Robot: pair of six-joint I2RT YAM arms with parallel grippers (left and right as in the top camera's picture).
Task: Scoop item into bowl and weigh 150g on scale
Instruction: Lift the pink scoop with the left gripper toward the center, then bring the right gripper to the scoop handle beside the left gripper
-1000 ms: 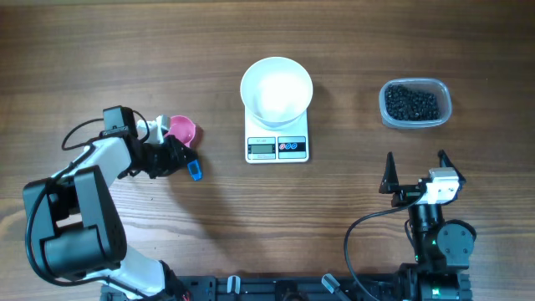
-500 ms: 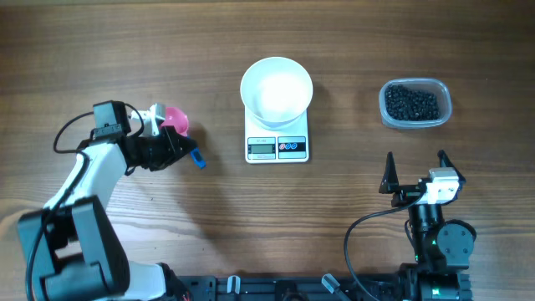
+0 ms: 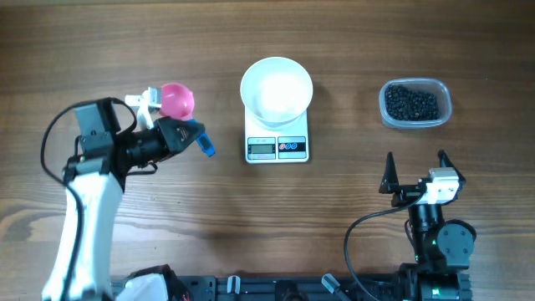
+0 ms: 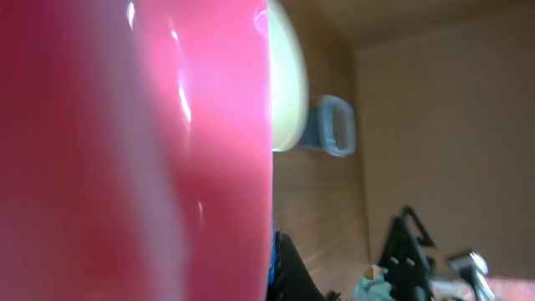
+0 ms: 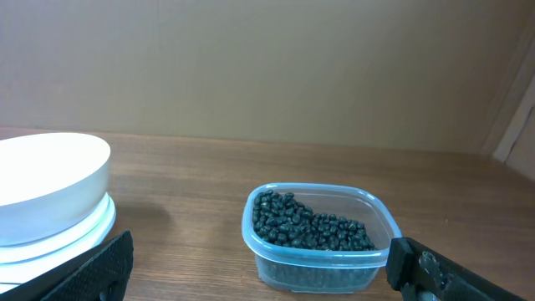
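My left gripper (image 3: 178, 134) is shut on the blue handle of a pink scoop (image 3: 176, 100), held above the table left of the scale. That scoop (image 4: 125, 150) fills the left half of the left wrist view, blurred. The white bowl (image 3: 277, 90) sits on the white scale (image 3: 277, 147) at the table's middle. The item, small black beans (image 3: 411, 103), lies in a clear tub (image 3: 443, 114) at the right. My right gripper (image 3: 415, 171) stands open near the front edge, below the tub. Its fingers (image 5: 109, 263) frame the beans (image 5: 313, 226) from a distance.
The left wrist view shows the bowl (image 4: 288, 84) and the tub (image 4: 334, 125) beyond the scoop, with the right arm (image 4: 410, 251) farther off. In the right wrist view the bowl (image 5: 50, 180) stands left of the tub (image 5: 318, 263). Bare wood lies between scale and tub.
My left gripper has closed on the scoop's handle, lifted the scoop off the table and carried it a little right toward the scale. The right arm has not moved.
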